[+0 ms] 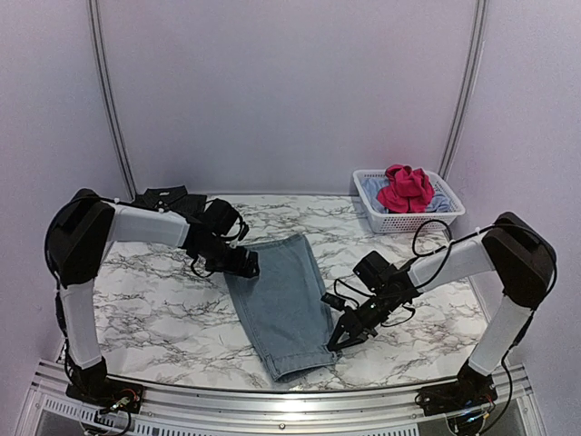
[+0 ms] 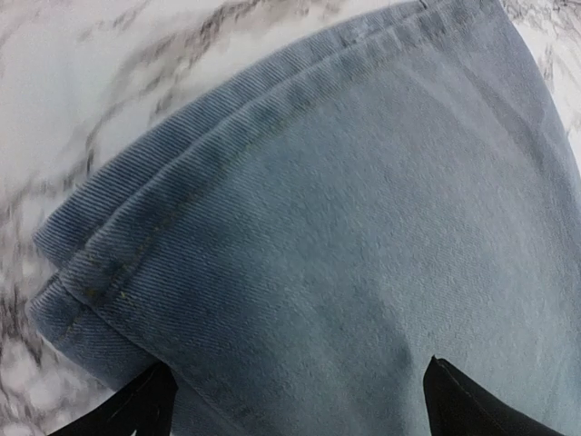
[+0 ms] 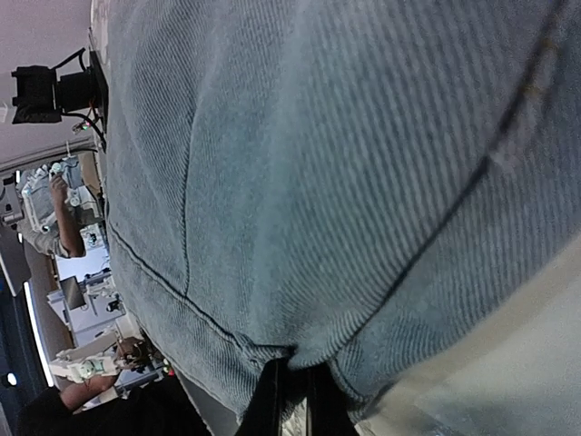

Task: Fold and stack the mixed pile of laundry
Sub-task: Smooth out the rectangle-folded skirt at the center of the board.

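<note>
**Denim pinched at one corner, left gripper spread over another**

Right gripper (image 1: 339, 341), low and right of centre in the top view, is clenched on the lower right corner of the denim (image 1: 286, 300). Its wrist view shows the cloth bunched into the closed fingers (image 3: 272, 404) at the bottom edge.

Left gripper (image 1: 247, 264) sits at the denim's upper left edge, released. In its wrist view the two black fingertips (image 2: 127, 413) stand wide apart at the bottom, with a doubled hem running above them.

The denim lies flat on the marbled surface (image 1: 163, 300), slanting from the middle of the frame down to the lower centre.

In the upper right a white basket (image 1: 413, 221) holds a pink-red garment (image 1: 406, 188) on top of light blue pieces (image 1: 371, 190). A black garment (image 1: 163, 197) lies in the upper left, behind the left arm.
</note>
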Controlling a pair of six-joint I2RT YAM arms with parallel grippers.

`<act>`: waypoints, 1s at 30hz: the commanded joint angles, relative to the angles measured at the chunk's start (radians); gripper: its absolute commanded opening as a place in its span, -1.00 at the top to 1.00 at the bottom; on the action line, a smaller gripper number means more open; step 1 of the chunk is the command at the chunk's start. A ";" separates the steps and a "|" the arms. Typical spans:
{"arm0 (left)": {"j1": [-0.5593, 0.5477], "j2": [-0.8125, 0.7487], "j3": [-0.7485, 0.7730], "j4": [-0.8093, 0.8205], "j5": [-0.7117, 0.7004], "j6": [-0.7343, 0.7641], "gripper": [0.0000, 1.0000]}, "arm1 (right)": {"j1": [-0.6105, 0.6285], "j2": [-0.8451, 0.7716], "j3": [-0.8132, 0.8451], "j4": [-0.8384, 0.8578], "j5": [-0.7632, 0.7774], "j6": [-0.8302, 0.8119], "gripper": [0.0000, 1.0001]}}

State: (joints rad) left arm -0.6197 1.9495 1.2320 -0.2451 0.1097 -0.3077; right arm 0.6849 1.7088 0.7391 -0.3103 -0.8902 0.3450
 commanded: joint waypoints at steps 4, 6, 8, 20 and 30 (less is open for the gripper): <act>0.084 0.185 0.298 -0.139 -0.100 0.187 -0.98 | 0.026 0.021 0.177 -0.130 -0.034 -0.019 0.38; 0.095 0.131 0.328 -0.137 -0.103 0.214 -0.98 | 0.010 -0.024 0.228 -0.197 0.011 -0.042 0.21; 0.091 0.037 0.336 -0.133 -0.105 0.242 -0.98 | -0.019 -0.063 0.270 -0.227 0.037 -0.059 0.15; 0.078 -0.509 -0.114 0.121 0.136 -0.038 -0.98 | 0.020 0.110 0.516 -0.180 -0.042 -0.091 0.08; -0.128 -0.518 -0.489 0.418 0.236 -0.164 -0.92 | 0.067 0.258 0.327 -0.030 -0.137 -0.120 0.14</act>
State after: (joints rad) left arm -0.7136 1.3777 0.8291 -0.0242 0.2825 -0.3717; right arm 0.7643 1.9350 1.1316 -0.3977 -0.9897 0.2611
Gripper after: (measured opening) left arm 0.984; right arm 0.434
